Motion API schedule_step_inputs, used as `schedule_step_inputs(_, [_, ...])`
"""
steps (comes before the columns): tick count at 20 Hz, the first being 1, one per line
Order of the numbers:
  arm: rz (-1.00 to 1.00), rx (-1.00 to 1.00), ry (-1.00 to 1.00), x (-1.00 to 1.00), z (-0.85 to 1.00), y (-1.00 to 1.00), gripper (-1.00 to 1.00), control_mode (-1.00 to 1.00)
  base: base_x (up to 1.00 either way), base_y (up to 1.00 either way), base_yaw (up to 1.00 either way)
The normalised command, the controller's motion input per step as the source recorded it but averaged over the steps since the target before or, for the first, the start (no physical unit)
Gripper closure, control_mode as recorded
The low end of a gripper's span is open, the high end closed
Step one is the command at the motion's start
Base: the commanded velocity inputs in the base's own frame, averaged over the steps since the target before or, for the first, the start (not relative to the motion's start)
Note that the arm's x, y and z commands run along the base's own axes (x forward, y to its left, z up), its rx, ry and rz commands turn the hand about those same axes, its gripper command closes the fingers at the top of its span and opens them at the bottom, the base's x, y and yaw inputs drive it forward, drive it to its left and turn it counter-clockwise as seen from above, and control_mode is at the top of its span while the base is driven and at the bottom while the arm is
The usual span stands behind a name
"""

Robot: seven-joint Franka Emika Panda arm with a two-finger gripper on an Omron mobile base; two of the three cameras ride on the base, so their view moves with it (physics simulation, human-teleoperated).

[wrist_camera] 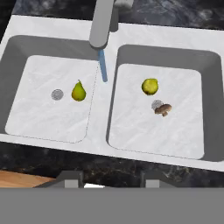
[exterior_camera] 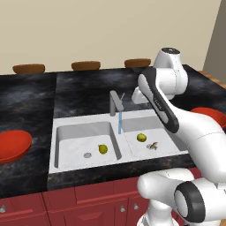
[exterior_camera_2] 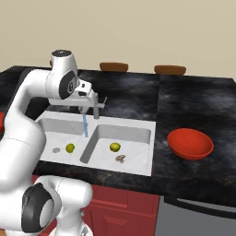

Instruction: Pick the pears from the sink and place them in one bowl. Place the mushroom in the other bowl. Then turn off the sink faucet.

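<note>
The claw (wrist_camera: 113,180) hangs empty, fingers partly spread, high above the white double-basin sink (wrist_camera: 111,33); both yellow-green pears (wrist_camera: 78,91) (wrist_camera: 149,86) lie below, flanking the divider, the brown mushroom (wrist_camera: 163,109) just beside the right-basin pear.

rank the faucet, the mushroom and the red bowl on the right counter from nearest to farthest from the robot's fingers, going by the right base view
1. sink faucet, right beside the fingers, at the back of the sink.
2. mushroom, down in the right basin, toward its front.
3. red bowl, out on the counter to the right.
</note>
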Motion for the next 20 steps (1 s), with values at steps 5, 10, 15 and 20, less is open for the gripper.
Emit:
schedule_step_inputs(5, [0.00, 0.01, 0.00, -0.01, -0.09, -0.04, -1.00, -1.00, 0.00, 0.00, 0.00])
schedule_step_inputs(10, [0.00, 0.06, -0.01, -0.13, -0.38, -0.40, -1.00, -1.00, 0.00, 0.00, 0.00])
schedule_step_inputs(15, [-0.03, 0.04, 0.02, -0.09, -0.45, -0.63, -1.00, -1.00, 0.00, 0.00, 0.00])
schedule_step_inputs(20, [0.00, 0.13, 0.02, 0.00, -0.48, -0.70, -1.00, -1.00, 0.00, 0.00, 0.00])
